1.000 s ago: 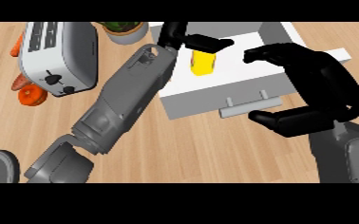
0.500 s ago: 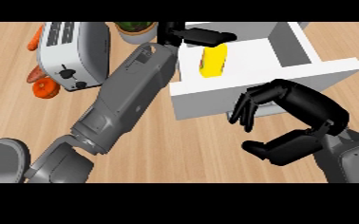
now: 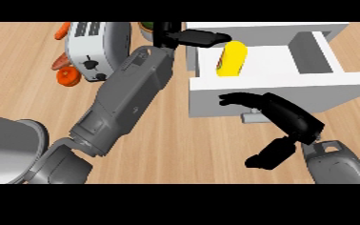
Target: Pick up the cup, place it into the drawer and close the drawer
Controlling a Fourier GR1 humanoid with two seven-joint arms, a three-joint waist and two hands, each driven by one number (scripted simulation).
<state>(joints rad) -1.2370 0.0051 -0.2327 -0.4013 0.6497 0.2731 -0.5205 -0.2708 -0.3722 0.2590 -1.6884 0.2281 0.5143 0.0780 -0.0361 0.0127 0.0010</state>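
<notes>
Cup (image 3: 233, 59) lies in open drawer (image 3: 267, 88), right hand (image 3: 281, 117) at its front

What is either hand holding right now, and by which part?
Nothing. The yellow cup lies in the drawer; left hand is open beside it, right hand at the drawer's front.

Single head view, looking steeply down on the wooden counter (image 3: 162, 138), close above it, forearms entering from the lower edge, white drawer (image 3: 281, 88) upper right, toaster (image 3: 91, 45) upper left
</notes>
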